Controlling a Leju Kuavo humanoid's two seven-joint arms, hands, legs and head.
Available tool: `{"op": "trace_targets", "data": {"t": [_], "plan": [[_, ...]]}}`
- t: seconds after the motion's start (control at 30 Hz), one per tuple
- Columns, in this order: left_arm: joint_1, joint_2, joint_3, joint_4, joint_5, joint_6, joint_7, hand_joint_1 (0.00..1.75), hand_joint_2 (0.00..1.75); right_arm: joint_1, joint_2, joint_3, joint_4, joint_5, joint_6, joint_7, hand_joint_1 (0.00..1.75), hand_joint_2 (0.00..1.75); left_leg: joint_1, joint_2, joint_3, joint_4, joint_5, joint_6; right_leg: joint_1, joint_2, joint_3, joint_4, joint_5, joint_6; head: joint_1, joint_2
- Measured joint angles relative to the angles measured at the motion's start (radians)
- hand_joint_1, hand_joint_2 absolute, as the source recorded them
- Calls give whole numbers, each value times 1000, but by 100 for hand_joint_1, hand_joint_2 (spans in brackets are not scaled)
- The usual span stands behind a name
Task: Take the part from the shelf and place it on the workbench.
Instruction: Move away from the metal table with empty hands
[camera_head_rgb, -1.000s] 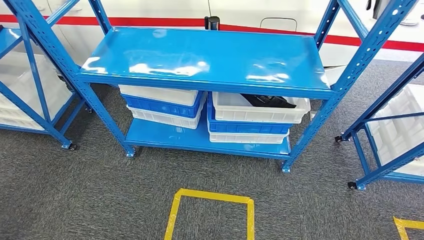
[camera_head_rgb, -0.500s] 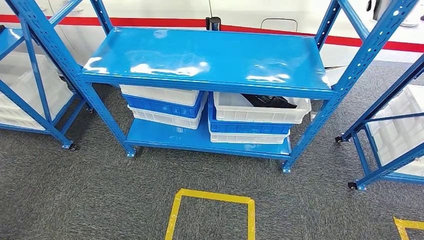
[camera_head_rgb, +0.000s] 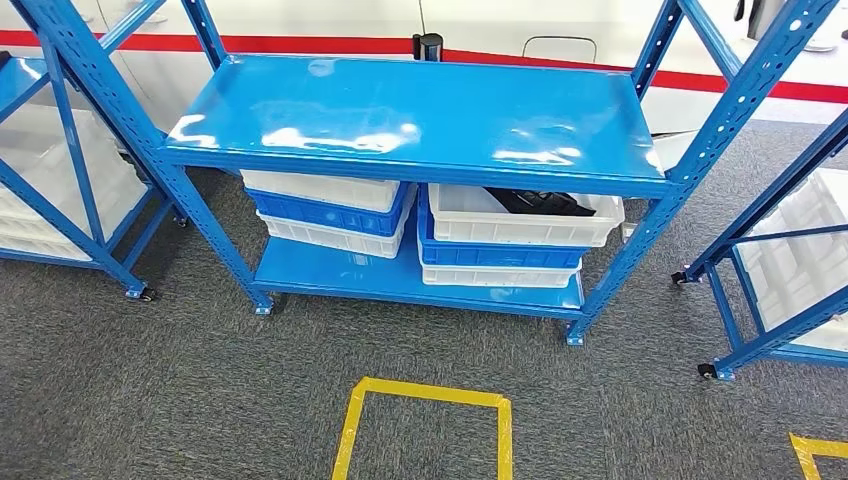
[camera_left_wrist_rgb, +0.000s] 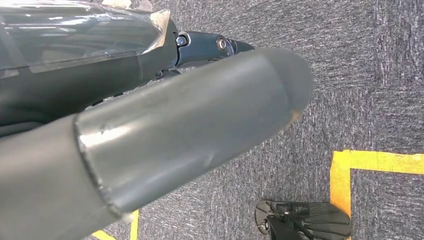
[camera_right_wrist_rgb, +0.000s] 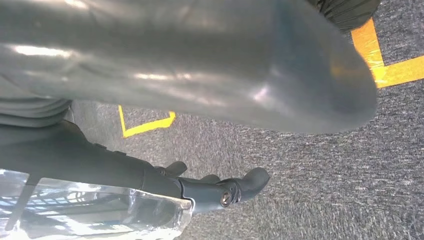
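Head view shows the dark part (camera_head_rgb: 540, 202) in a white bin (camera_head_rgb: 520, 225), far ahead of both hands; probably rigid, best gripped mid-body. Left hand (camera_left_wrist_rgb: 150, 145) and right hand (camera_right_wrist_rgb: 165, 55) hang empty, fingers loosely extended.

The left hand (camera_left_wrist_rgb: 200, 115), with its thick grey thumb and darker fingers (camera_left_wrist_rgb: 210, 45), is seen hanging above grey carpet, nothing being held; the fingers lie extended beside the thumb. The right hand (camera_right_wrist_rgb: 210, 75) is likewise hung over the carpet, its dark fingers (camera_right_wrist_rgb: 235, 187) stretched out and holding nothing.
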Motion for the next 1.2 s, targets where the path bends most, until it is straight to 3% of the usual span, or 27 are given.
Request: {"op": "trace_targets", "data": {"t": [0.07, 0.13, 0.2, 0.23, 0.3, 0.33, 0.37, 0.43, 0.5, 0.57, 0.67, 0.7, 0.73, 0.77, 0.83, 0.9, 0.97, 1.03, 1.1, 1.17, 1.2], "plan": [[0, -2, 0, 0, 1, 2, 0, 0, 0, 0, -1, 0, 0, 4, 0, 0, 0, 0, 10, 1, 11, -28, 18, 8, 4, 5, -22, 46, -29, -3, 2, 0], [0, -4, 0, 0, 3, 2, 0, 0, 87, 1, -3, 1, 0, 7, 0, 0, 0, 0, 15, 1, 9, -35, 25, 10, -2, 12, -80, 170, -85, -8, 2, 0], [1, -6, 1, 1, 3, 2, 0, 0, 175, 3, -5, 1, 0, 9, 0, 0, 0, 0, 19, 0, 5, -34, 28, 4, -12, 14, -124, 264, -111, 2, 2, 0], [1, -7, 1, 1, 3, 2, -1, 0, 175, 4, -7, 1, 0, 10, 0, 0, 0, 0, 23, 0, 3, -31, 28, -1, -19, 14, -121, 259, -101, 15, 2, 0], [1, -7, 1, 3, 3, 2, -2, 0, 175, 5, -9, 2, 0, 13, 0, 0, 0, 0, 35, -1, -3, -13, 22, -21, -36, 10, -63, 143, -53, 50, 3, 0], [1, -5, 1, 3, 3, 2, -2, 0, 175, 4, -8, 3, 0, 14, 0, 0, 0, 0, 38, -1, -11, 1, 16, -34, -40, 7, -37, 87, -34, 62, 6, 0], [1, -4, 1, 3, 3, 2, -2, 0, 175, 3, -7, 4, 0, 16, 0, 0, 0, 0, 38, -2, -17, 16, 8, -46, -42, 6, -22, 53, -25, 61, 7, 0], [1, -3, 1, 4, 4, 4, -3, 0, 175, 1, -6, 5, 0, 19, 0, 0, 0, 0, 35, -2, -26, 31, 1, -62, -39, 9, -27, 56, -28, 36, 6, 0], [1, -5, 1, 4, 6, 6, -3, 0, 175, 1, -7, 5, -1, 22, 0, 1, 0, 0, 43, -5, -29, 36, -1, -68, -38, 14, -34, 64, -26, 11, -1, 0], [1, -6, 1, 5, 8, 9, -3, 0, 175, 0, -7, 5, -1, 24, 0, 3, 0, 0, 47, -24, -50, 84, -45, -68, -32, 18, -41, 66, -18, -6, -2, 0], [1, -8, 1, 5, 9, 12, -3, 0, 175, 0, -9, 6, -1, 25, 0, 3, 0, 0, 39, -47, -128, 273, -162, -57, -15, 21, -60, 66, -4, -27, -5, 0], [2, -8, 1, 5, 9, 13, -3, 0, 175, 1, -9, 6, -1, 25, 0, 4, 0, 0, 34, -49, -144, 316, -179, -49, -8, 22, -66, 66, -1, -32, -5, 0], [2, -8, 1, 5, 9, 13, -3, 0, 175, 1, -9, 6, -1, 25, 0, 4, 0, 0, 29, -49, -142, 325, -178, -40, -1, 24, -71, 66, 3, -37, -5, 0], [3, -8, 1, 5, 8, 13, -3, 0, 175, 2, -9, 5, -1, 25, 0, 4, 0, 0, 23, -50, -119, 293, -159, -27, 6, 26, -75, 66, 7, -40, -5, 0], [2, -7, 1, 5, 7, 13, -5, 0, 175, 1, -7, 5, -1, 25, 0, 4, 0, 0, 6, -58, -39, 164, -110, 8, 14, 31, -81, 65, 15, -43, -4, 0], [1, -5, 1, 5, 6, 13, -6, 0, 175, 0, -5, 6, -1, 25, -1, 4, 0, 0, -10, -63, 9, 76, -85, 32, 18, 34, -83, 64, 23, -38, -2, 0], [1, -6, 1, 5, 6, 14, -6, 0, 175, -1, -4, 6, -1, 25, -1, 4, 0, 0, -19, -59, 12, 60, -74, 38, 15, 35, -83, 59, 32, -26, -1, 0], [1, -9, 1, 5, 6, 13, -7, 0, 175, 0, -4, 5, -1, 25, -1, 4, 0, 0, -15, -55, 12, 40, -49, 36, 16, 34, -91, 65, 32, -16, 0, 0], [1, -11, 1, 5, 6, 13, -10, 0, 175, 1, -5, 5, -1, 25, -1, 3, 0, 0, -8, -49, 5, 20, -22, 36, 18, 32, -123, 130, -15, -19, 3, 0], [2, -11, 1, 6, 8, 13, -12, 0, 175, 1, -7, 5, -1, 25, -2, 3, 0, 0, -10, -43, -14, 18, -7, 36, 12, 31, -166, 249, -88, -23, 6, 0], [3, -12, 1, 6, 9, 13, -13, 0, 175, 2, -8, 5, -1, 26, -2, 3, 0, 0, -10, -40, -23, 19, -1, 33, 9, 31, -174, 293, -110, -19, 6, 0]]}}
